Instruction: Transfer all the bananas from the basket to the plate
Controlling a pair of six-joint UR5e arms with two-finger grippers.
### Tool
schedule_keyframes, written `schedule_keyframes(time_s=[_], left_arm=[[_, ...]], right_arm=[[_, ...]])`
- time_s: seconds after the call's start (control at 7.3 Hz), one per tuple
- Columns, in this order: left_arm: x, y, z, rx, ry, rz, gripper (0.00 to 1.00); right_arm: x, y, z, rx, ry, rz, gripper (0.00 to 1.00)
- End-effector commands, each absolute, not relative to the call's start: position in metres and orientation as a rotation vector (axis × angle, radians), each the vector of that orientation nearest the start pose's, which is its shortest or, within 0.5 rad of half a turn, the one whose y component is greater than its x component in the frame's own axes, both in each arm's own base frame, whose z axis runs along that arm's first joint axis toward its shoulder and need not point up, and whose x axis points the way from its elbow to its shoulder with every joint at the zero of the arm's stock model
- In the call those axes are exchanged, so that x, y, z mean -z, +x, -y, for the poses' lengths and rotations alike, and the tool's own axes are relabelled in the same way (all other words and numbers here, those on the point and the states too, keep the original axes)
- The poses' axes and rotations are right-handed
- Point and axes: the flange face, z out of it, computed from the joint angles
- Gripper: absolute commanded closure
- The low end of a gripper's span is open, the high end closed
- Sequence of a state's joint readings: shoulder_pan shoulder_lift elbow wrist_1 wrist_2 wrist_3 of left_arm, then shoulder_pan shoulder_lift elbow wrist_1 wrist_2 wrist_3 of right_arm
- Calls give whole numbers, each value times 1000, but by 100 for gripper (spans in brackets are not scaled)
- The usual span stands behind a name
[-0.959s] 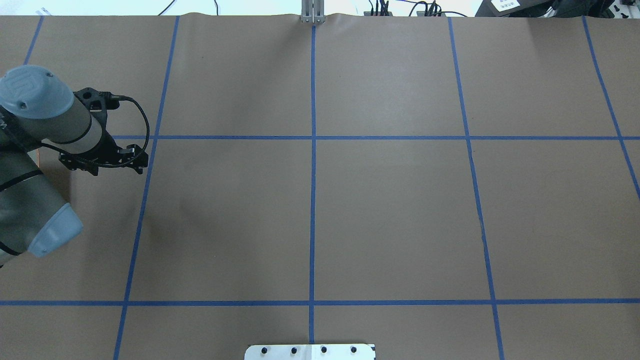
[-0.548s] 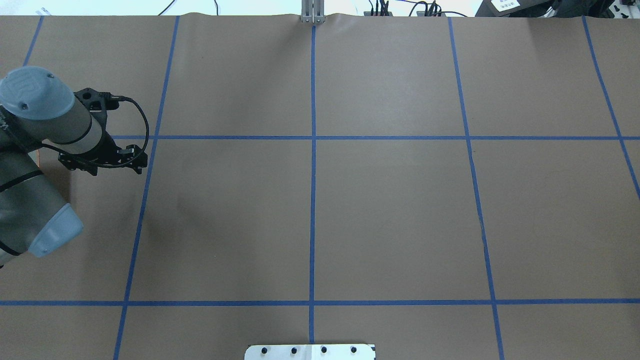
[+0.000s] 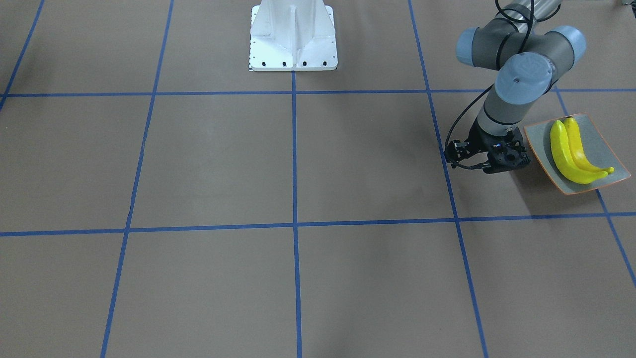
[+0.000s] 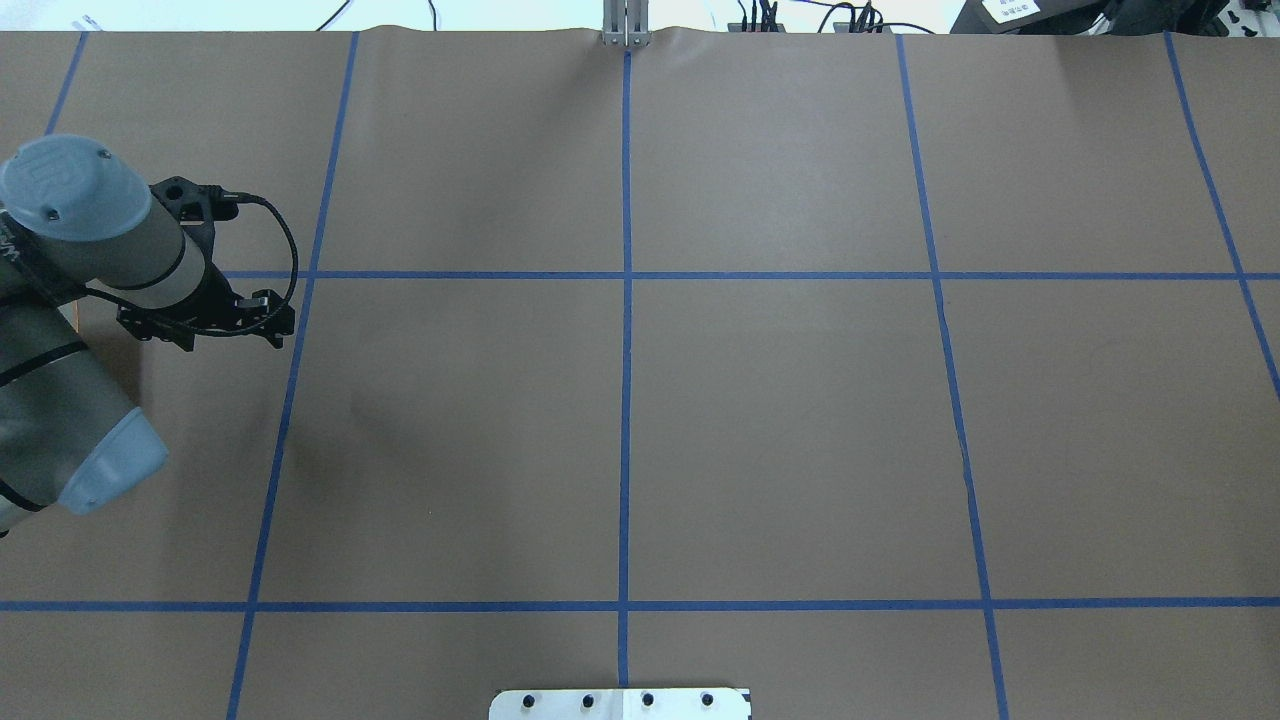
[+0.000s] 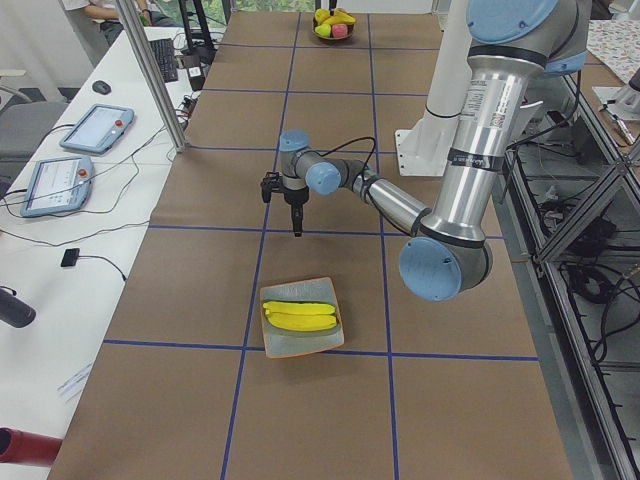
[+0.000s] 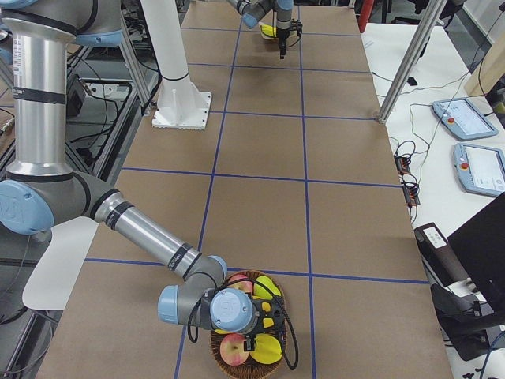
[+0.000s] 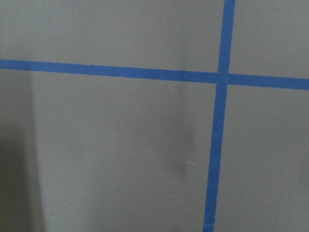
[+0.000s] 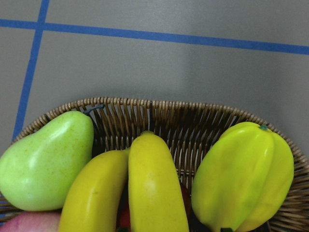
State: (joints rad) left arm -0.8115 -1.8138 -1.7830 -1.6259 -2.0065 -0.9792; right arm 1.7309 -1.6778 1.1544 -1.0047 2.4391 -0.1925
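Right gripper [image 6: 254, 332] hangs over the wicker basket [image 6: 215, 346] at the near end of the table in the right side view, wrist bent down toward the fruit; its fingers are lost among the fruit there, so cannot tell whether released or clenched. Right wrist view looks into the basket: two bananas [image 8: 154, 188] lie side by side in the middle, touching, lower ends cut off by the frame edge; green pear [image 8: 46, 162] rests against the left one; ribbed yellow-green fruit [image 8: 244, 176] sits to their right across a dark gap; corner of a pink-red fruit [image 8: 26, 223] shows at bottom left. Beyond the basket: brown paper table [image 4: 780, 430] marked with a blue tape grid; white robot base [image 3: 293, 37] at mid-length on the robot's edge. Far end: left gripper [image 5: 297, 225] points straight down above bare paper, not touching it; fingers read as one narrow dark point in the left side view, but the front view shows them wide open; left wrist view shows only paper and a tape crossing [image 7: 219, 77]. Plate [image 3: 603, 149] sits flat on the table just beside the left gripper, on the side toward the table's left end; two more bananas [image 3: 560, 151] lie in it side by side, touching, curved the same way.
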Motion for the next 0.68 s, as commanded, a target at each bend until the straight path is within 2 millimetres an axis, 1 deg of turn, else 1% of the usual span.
schedule_keyframes(time_s=[0.0, 0.14, 0.41, 0.55], left_arm=[[-435, 336, 487, 102, -3, -655, 0], [-438, 335, 487, 106, 3, -643, 0], [-438, 335, 487, 110, 11, -639, 0], [-437, 335, 488, 110, 12, -640, 0]], right_arm=[[-841, 119, 383, 43, 190, 854, 78], [-839, 118, 385, 44, 192, 866, 100], [-829, 118, 391, 54, 213, 886, 100], [-827, 116, 389, 66, 224, 918, 100]])
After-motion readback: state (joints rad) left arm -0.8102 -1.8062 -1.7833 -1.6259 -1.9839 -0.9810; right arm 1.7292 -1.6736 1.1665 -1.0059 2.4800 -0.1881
